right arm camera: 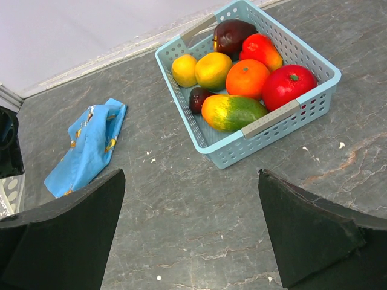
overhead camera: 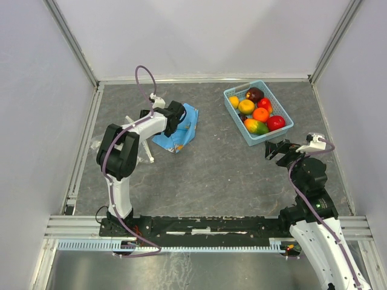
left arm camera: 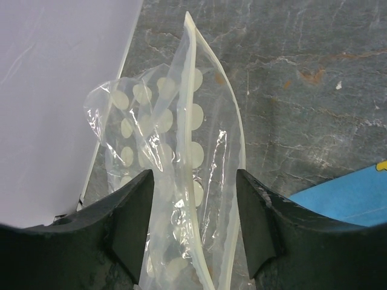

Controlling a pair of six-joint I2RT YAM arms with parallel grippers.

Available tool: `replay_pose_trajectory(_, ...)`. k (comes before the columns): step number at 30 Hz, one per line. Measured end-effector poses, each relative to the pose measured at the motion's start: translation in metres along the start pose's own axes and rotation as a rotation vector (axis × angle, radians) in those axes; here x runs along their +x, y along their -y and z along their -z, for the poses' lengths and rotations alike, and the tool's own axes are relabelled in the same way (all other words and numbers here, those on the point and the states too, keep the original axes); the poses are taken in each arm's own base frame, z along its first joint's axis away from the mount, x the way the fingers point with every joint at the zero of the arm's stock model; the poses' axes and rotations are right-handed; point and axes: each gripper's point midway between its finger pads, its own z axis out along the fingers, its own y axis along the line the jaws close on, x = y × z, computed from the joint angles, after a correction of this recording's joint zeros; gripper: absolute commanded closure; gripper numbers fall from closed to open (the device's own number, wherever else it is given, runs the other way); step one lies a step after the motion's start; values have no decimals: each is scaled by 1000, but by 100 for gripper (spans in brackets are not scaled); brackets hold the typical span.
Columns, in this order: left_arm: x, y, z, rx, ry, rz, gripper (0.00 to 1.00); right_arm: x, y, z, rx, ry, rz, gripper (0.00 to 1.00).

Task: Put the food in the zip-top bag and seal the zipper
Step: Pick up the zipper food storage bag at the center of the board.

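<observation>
Left tool [left arm camera: 193, 176]: fingers parted, straddling the upright zip-top bag [left arm camera: 175, 121]; neither pad visibly presses the film, so nothing is gripped. Right tool [right arm camera: 190, 175]: fingers spread wide and empty, hovering near the basket [right arm camera: 242, 151]. The bag stands at the left of the desk [right arm camera: 199, 211], close to the left wall, with its zipper [left arm camera: 240, 145] running as a white strip along the edge towards the right. All the food [right arm camera: 247, 77] lies in the light blue basket at the far right, well apart from the bag. A blue cloth [right arm camera: 87, 148] lies between the two.

Step in hand, as judged: securing the bag mouth. It is best done by closing on one lip just beside the zipper rather than across both layers, so that the mouth gapes towards the right arm. The film is floppy, and a grip low on the pouch would probably let the mouth collapse.

No brand or legible writing appears; the bag bears only pale round dots, the cloth small yellow marks.
</observation>
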Motion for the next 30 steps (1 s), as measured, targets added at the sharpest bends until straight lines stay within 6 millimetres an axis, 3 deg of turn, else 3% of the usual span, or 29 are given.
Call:
replay_pose_trajectory(23, 5, -12, -19, -56, -26, 6, 67, 0, -1, 0, -3, -2, 0, 1)
replay_pose_trajectory(30, 7, -11, -21, -53, -29, 13, 82, 1, -1, 0, -6, -3, 0, 1)
